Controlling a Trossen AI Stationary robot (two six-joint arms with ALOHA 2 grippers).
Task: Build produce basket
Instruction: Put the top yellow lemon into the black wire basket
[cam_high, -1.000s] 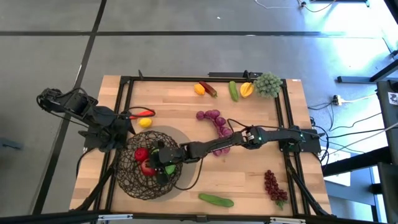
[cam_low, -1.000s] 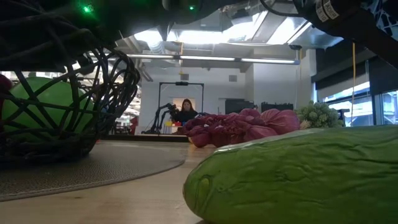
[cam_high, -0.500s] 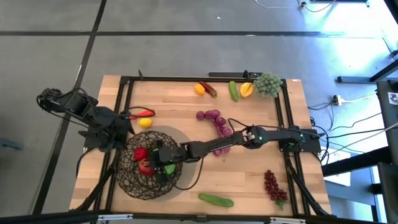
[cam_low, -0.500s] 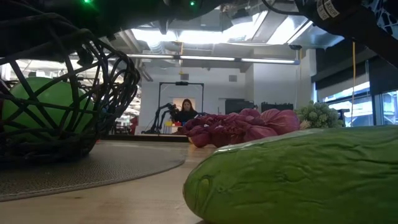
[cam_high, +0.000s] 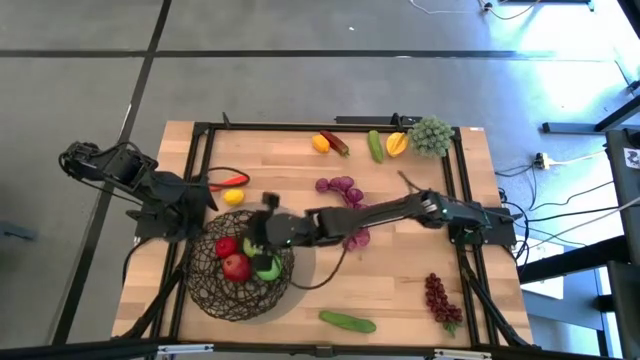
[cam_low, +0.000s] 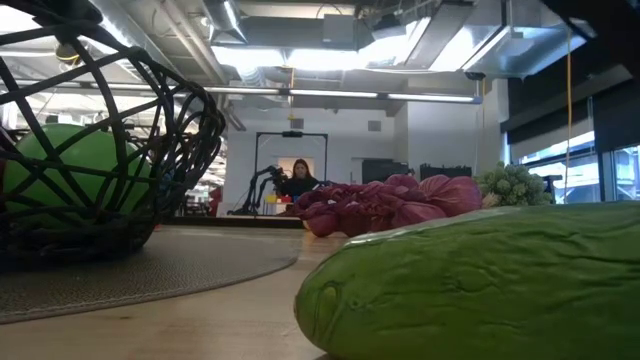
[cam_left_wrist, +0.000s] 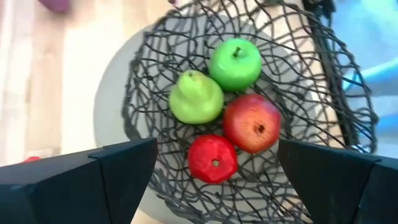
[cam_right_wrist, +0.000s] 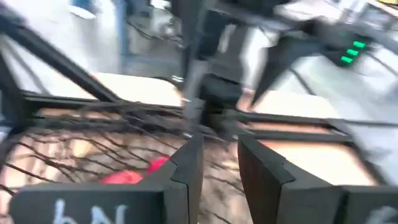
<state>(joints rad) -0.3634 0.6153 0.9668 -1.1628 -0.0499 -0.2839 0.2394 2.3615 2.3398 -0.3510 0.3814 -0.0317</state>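
Wire basket (cam_high: 238, 272) upright on grey round mat (cam_high: 292, 222), mouth facing up, at near-left part of table (cam_high: 400, 290); round, so no long axis to name. Inside, from left wrist view: green apple (cam_left_wrist: 235, 64), green pear (cam_left_wrist: 196, 98), red apple (cam_left_wrist: 252, 122), smaller red fruit (cam_left_wrist: 212, 158), all bunched together and touching.

Right gripper (cam_high: 262, 228) at basket's far rim, arm stretched across table from right side. Fingers (cam_right_wrist: 186, 168) nearly closed, only a narrow gap between them, nothing held; red fruit glimpsed just below and ahead of the tips through the mesh. Left gripper (cam_left_wrist: 211, 168) wide open, empty, basket's contents straight ahead between its fingers; left arm parked at table's left edge beside basket.

Against one second ago: right gripper risen out of basket, pulled back from among the fruit to the rim, arm now arched higher over purple grapes (cam_high: 342, 187). Dark arm gone from top of low view, leaving ceiling visible. Fruit in basket unchanged in place.

Loose cucumber (cam_high: 347, 321) lying flat near front edge, long axis running left-right; second cucumber (cam_high: 375, 146) at far edge, long axis front-to-back.

Right wrist view heavily blurred. Part of purple grapes hidden under right arm. Low view: basket cut off at left, cucumber cut off at right.
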